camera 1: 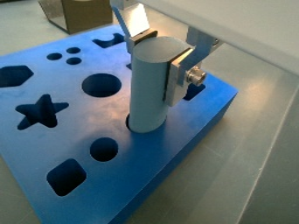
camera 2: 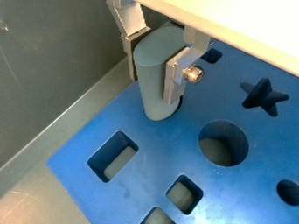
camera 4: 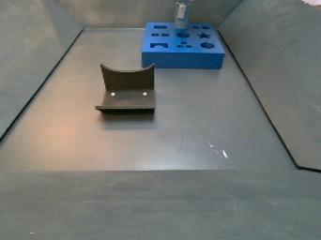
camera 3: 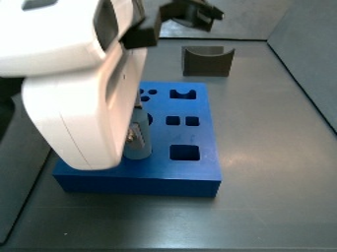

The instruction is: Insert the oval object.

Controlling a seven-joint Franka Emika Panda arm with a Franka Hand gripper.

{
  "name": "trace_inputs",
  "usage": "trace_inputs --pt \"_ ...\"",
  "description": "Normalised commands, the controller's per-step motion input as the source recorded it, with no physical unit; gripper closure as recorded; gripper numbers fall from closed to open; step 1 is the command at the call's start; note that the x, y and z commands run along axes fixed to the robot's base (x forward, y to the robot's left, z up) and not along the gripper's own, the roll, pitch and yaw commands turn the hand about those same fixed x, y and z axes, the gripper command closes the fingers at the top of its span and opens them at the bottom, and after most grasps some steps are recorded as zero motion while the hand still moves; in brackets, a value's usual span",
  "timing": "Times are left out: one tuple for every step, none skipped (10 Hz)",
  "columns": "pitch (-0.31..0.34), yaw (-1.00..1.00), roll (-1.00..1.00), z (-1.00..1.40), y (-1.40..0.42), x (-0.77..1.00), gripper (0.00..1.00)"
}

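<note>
The oval object is a tall, pale grey-blue peg standing upright, also seen in a wrist view. My gripper is shut on its upper part, with a silver finger plate on each side. The peg's lower end sits in a hole of the blue block near one edge, and most of the peg stands above the block's top. In a side view the white arm hides part of the peg on the block. The far side view shows the gripper above the block.
The blue block has several other shaped holes: a star, a round one, squares. An olive-brown block with a curved notch lies on the grey floor apart from the blue block. Grey walls surround the floor.
</note>
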Motion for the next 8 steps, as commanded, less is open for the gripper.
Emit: trace_inputs --pt "-0.130 -0.07 -0.04 -0.61 0.06 0.03 1.00" --pt "-0.200 -0.13 -0.11 -0.73 0.00 0.00 1.00" --pt "-0.169 -0.14 -0.12 -0.71 0.00 0.00 1.00" --pt "-0.124 -0.10 -0.07 -0.62 0.00 0.01 1.00" --pt "-0.174 -0.04 -0.11 -0.49 0.00 0.00 1.00" --pt "-0.091 -0.02 -0.04 -0.32 0.00 0.11 1.00" --pt "-0.034 0.00 0.00 -0.23 0.00 0.17 1.00" --pt "0.000 0.00 0.00 -0.01 0.00 0.00 1.00"
